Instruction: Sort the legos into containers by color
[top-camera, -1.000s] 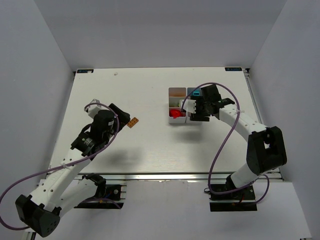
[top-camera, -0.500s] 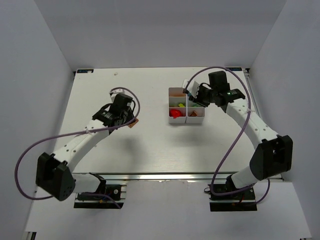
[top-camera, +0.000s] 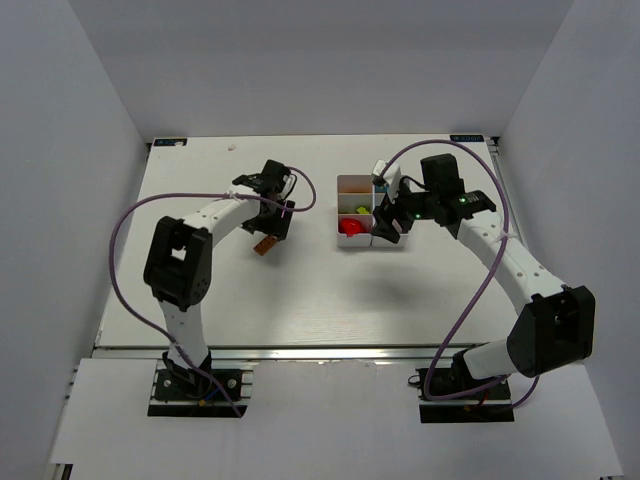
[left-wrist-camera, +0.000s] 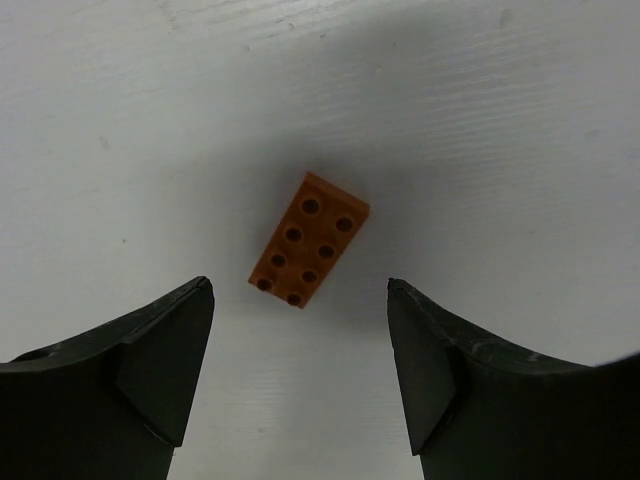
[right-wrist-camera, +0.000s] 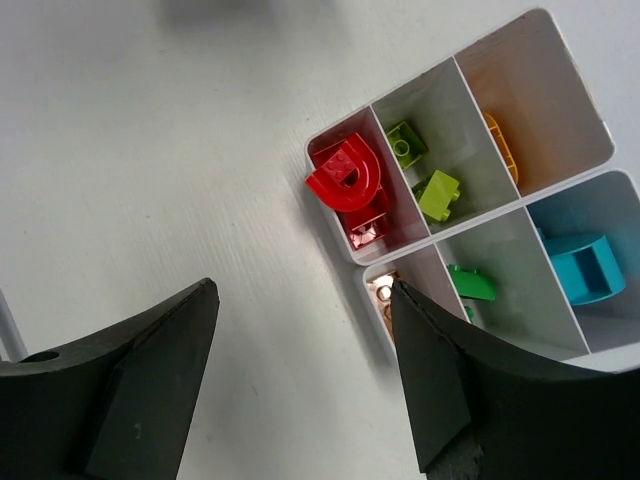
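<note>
A: Step in hand?

B: Picking, by the look of it. Hovering with the left gripper (left-wrist-camera: 299, 290) over a small orange rectangular plastic brick (left-wrist-camera: 308, 240), fingers (left-wrist-camera: 150, 360) spread wide and clasping nothing. Lying flat on the white table (left-wrist-camera: 500, 100), dotted face up, slantwise between the two dark pads, touching neither.

A: And on the other side?

B: Poised with the right gripper (right-wrist-camera: 303, 290) just beside the white plastic six-compartment tray (right-wrist-camera: 520, 205), likewise parted and empty. Sorted already, as far as can be told: a red arch piece (right-wrist-camera: 345, 178) in one cell, lime-green bits (right-wrist-camera: 437, 195) in the next, a teal block (right-wrist-camera: 585, 270) in a corner cell, an orange sliver (right-wrist-camera: 500, 145) against the wall of the far cell.

A: So what next?

B: Probably lowering straight down, turning the wrist to square the pads with the long sides of that slanted brick, then closing gently. Too small to forgive a skewed pinch; likely to skid or flip otherwise.

A: And then where?

B: Across to the tray, well apart from the brick in the overhead view, into the cell with the orange sliver. Better to draw the right arm off first, to avoid a clash above the tray.
</note>
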